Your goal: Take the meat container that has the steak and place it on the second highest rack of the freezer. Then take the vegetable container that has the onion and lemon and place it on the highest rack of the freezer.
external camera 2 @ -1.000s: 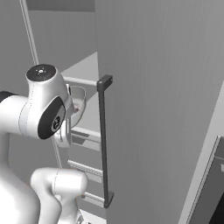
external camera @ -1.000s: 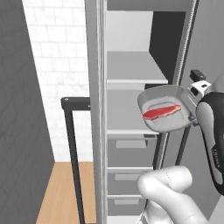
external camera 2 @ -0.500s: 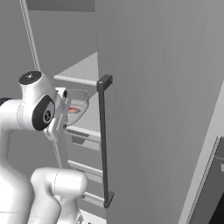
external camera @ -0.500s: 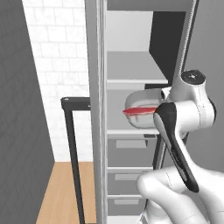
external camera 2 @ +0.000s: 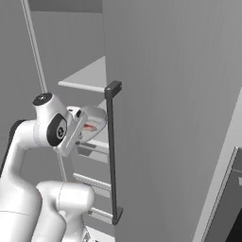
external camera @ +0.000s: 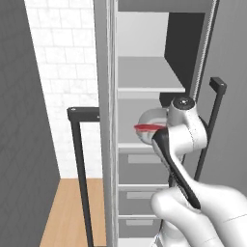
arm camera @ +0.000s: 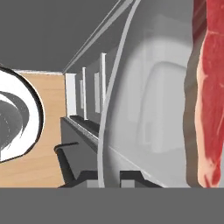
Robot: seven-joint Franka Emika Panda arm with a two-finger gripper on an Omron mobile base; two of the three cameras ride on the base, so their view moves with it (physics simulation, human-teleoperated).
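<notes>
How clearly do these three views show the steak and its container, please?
Left base view: steak a thin red sliver, container half behind the arm. Right base view: small pink patch left of the door handle. Hand view: steak sharp but cropped, container wall translucent.

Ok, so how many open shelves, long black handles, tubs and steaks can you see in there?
open shelves: 2
black handles: 2
tub: 1
steak: 1
Total: 6
</notes>
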